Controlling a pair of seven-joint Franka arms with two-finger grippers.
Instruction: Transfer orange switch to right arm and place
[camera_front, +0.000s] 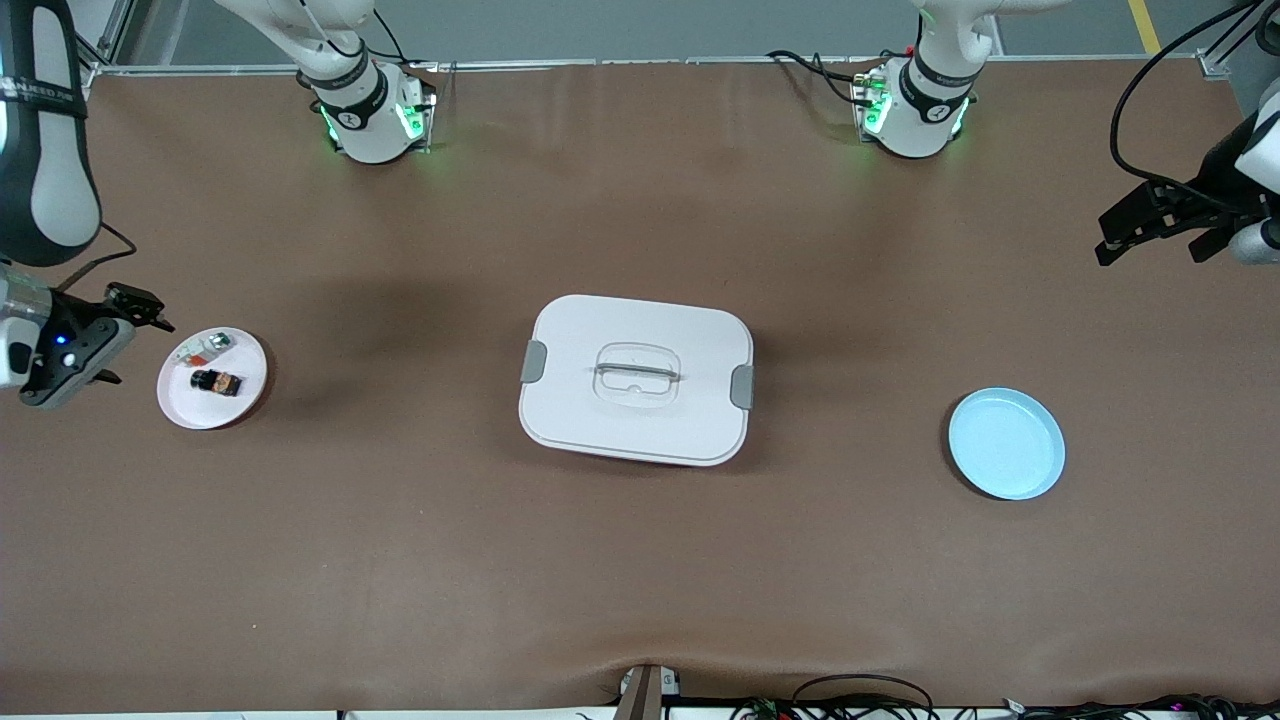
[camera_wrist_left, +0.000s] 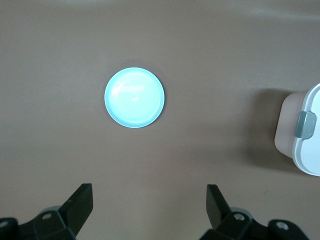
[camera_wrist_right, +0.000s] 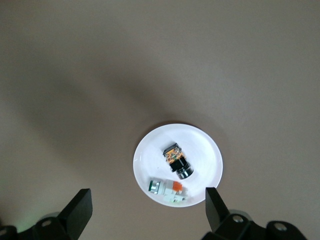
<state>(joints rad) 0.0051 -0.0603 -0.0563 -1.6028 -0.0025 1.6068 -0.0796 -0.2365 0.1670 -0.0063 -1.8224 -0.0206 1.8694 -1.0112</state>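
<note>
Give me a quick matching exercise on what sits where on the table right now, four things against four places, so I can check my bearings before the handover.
Things:
1. orange switch
2. blue plate
3. white lidded box
4. whitish-clear piece

Places:
A. mid-table, between the two plates
B. on the white plate, the nearer of its two parts to the front camera
C. toward the left arm's end, with nothing on it
D. on the white plate, the part farther from the front camera

Pairs: 1-B, 2-C, 3-A, 4-D
</note>
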